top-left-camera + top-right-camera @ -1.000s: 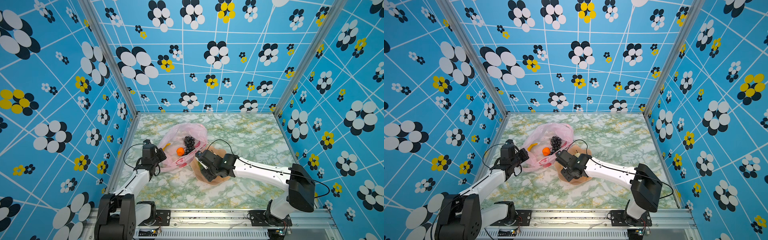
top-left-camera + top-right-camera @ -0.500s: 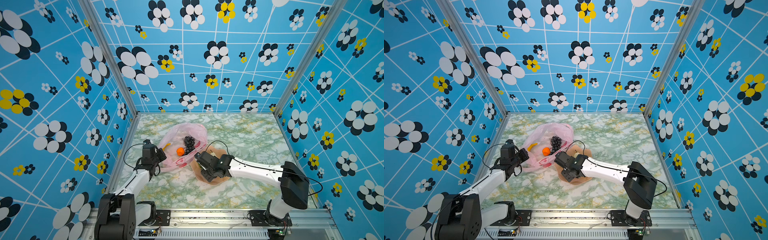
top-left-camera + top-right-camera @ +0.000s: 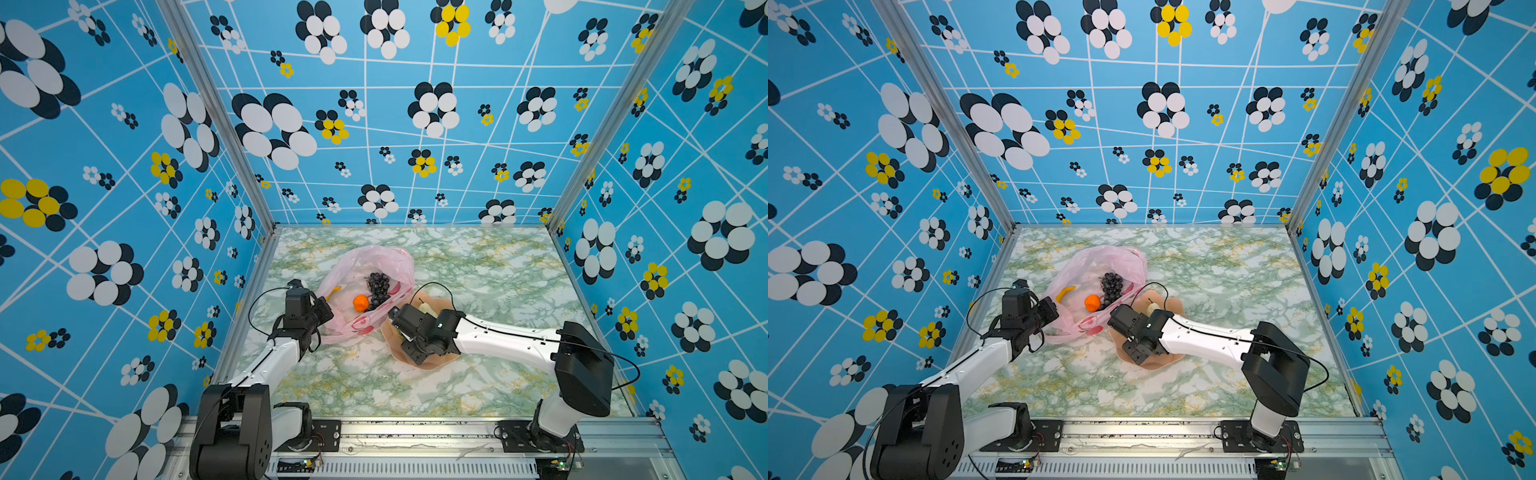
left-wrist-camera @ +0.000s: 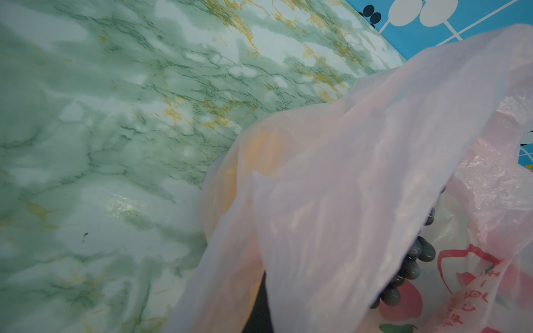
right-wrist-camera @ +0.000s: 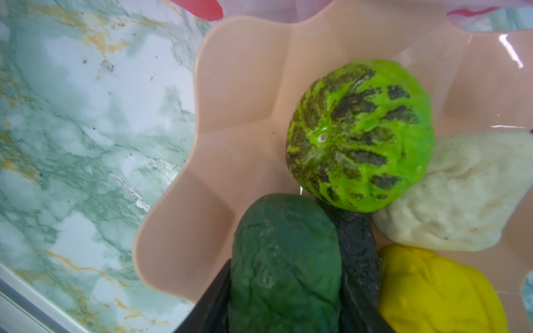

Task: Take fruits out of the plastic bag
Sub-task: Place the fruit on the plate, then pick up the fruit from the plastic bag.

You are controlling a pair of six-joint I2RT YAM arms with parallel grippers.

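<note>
The pink plastic bag (image 3: 365, 266) (image 3: 1100, 266) lies open on the marble table. Inside it I see a dark grape bunch (image 3: 377, 284), an orange (image 3: 360, 302) and a banana (image 3: 1065, 292). My left gripper (image 3: 322, 309) (image 4: 259, 305) is shut on the bag's near edge, and the film (image 4: 346, 173) drapes over its fingers. My right gripper (image 3: 399, 322) (image 5: 284, 236) hangs low over the peach plate (image 5: 245, 86), shut on a dark avocado (image 5: 285, 265). On the plate lie a green lime (image 5: 360, 135), a pale piece (image 5: 461, 196) and a lemon (image 5: 432, 291).
The peach scalloped plate (image 3: 424, 365) (image 3: 1154, 363) sits just right of the bag, touching its edge. Blue flowered walls enclose the table (image 3: 478, 270) on three sides. A metal rail (image 3: 415, 428) runs along the front.
My right arm has shifted slightly left over the plate with the avocado between its fingers. The left arm and the bag have not moved.
</note>
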